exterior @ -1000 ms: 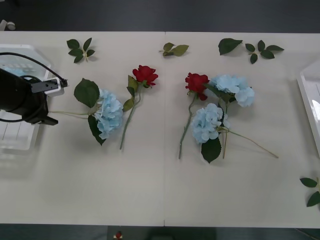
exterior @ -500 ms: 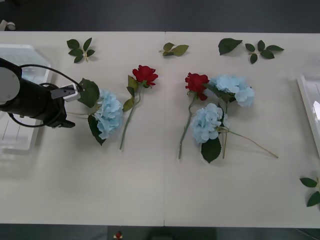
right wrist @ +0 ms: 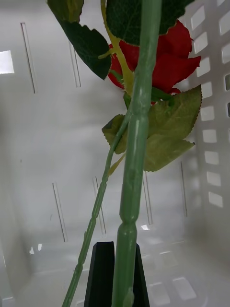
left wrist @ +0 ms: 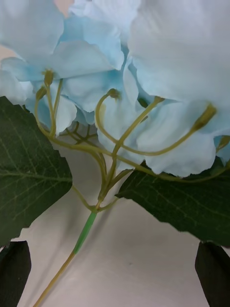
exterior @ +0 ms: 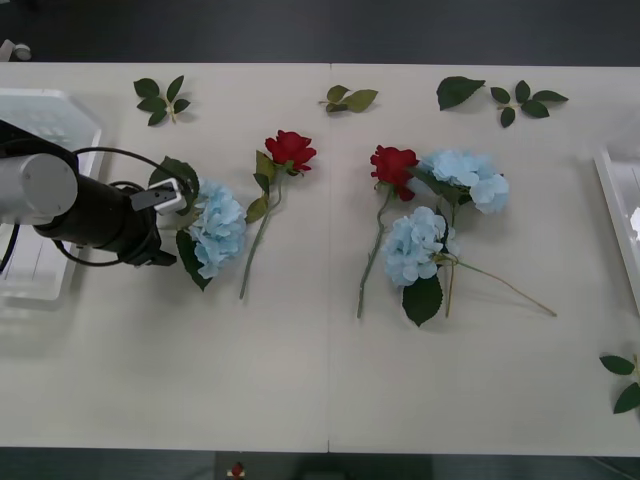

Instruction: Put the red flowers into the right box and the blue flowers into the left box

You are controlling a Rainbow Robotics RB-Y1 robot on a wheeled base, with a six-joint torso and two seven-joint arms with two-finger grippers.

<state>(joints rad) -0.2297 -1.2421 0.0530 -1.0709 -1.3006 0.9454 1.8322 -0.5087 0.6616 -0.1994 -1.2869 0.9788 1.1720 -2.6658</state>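
Three blue flowers (exterior: 218,228) and two red flowers (exterior: 290,150) lie loose on the table (exterior: 320,370). Far left: left box (exterior: 40,125). Left gripper (exterior: 170,215) points steeply down at the table beside that box, fingers (left wrist: 14,268) spread either side of the leftmost hydrangea's stem (wrist view: stem between the black tips, unclamped). Right edge: right box (exterior: 620,210). Right gripper (right wrist: 115,283), over a slotted white basket, is closed on a rose (right wrist: 160,60) stem.
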